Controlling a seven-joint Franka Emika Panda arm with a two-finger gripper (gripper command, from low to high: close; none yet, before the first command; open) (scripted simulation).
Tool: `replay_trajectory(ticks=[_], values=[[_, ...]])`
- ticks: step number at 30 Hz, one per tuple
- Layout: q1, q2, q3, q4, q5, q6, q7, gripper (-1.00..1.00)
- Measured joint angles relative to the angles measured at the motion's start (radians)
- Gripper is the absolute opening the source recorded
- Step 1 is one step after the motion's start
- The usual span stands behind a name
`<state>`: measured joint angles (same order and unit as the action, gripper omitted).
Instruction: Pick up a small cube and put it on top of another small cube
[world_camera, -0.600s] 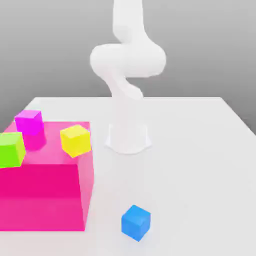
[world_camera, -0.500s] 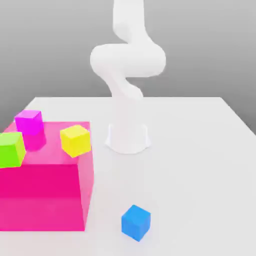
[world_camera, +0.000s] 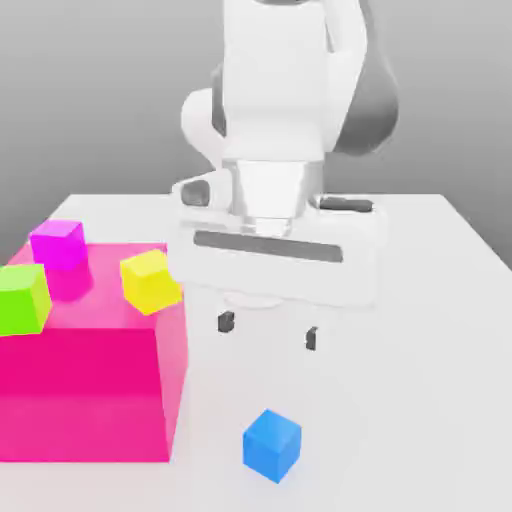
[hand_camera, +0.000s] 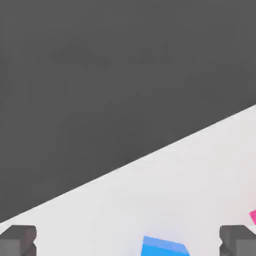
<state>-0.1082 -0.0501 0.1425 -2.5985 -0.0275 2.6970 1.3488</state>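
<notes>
The small bright blue cube (world_camera: 271, 444) lies on the white table (world_camera: 420, 330) near its front edge, just off the pink block's corner. My gripper (world_camera: 268, 331) hangs open above and a little behind it, the two dark fingertips (world_camera: 227, 321) set wide apart with nothing between them. In the hand view the blue cube (hand_camera: 164, 246) shows between the two fingertips (hand_camera: 18, 240), well below them. A yellow cube (world_camera: 150, 280), a magenta cube (world_camera: 58, 244) and a green cube (world_camera: 22, 298) sit on the large pink block (world_camera: 85, 385).
The large pink block takes up the exterior view's left side of the table, and a corner of it (hand_camera: 253, 217) appears in the hand view. The arm's white base (world_camera: 250, 295) stands at the middle back, behind the hand.
The arm has swung down and forward: the hand, out of sight before, now hangs over the table in front of the base. The cubes have not moved.
</notes>
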Motion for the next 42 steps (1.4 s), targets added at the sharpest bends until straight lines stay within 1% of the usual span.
replay_trajectory(ticks=[4,10,11,18,24,27,34,42], values=[[0.014,0.146,-0.009,-0.055,-0.018,0.078,0.112,0.00],[0.063,0.363,-0.071,-0.033,-0.081,0.246,0.181,0.00],[0.068,0.385,-0.078,-0.029,-0.086,0.263,0.185,-1.00],[0.068,0.383,-0.078,-0.029,-0.088,0.263,0.187,-1.00],[0.037,0.200,-0.025,-0.060,-0.025,0.113,0.127,-1.00],[0.023,0.148,-0.008,-0.022,-0.026,0.035,0.017,-1.00],[-0.088,-0.056,-0.068,0.094,-0.088,-0.263,-0.212,-1.00],[-0.284,-0.345,-0.216,0.117,-0.122,-0.584,-0.163,-1.00]])
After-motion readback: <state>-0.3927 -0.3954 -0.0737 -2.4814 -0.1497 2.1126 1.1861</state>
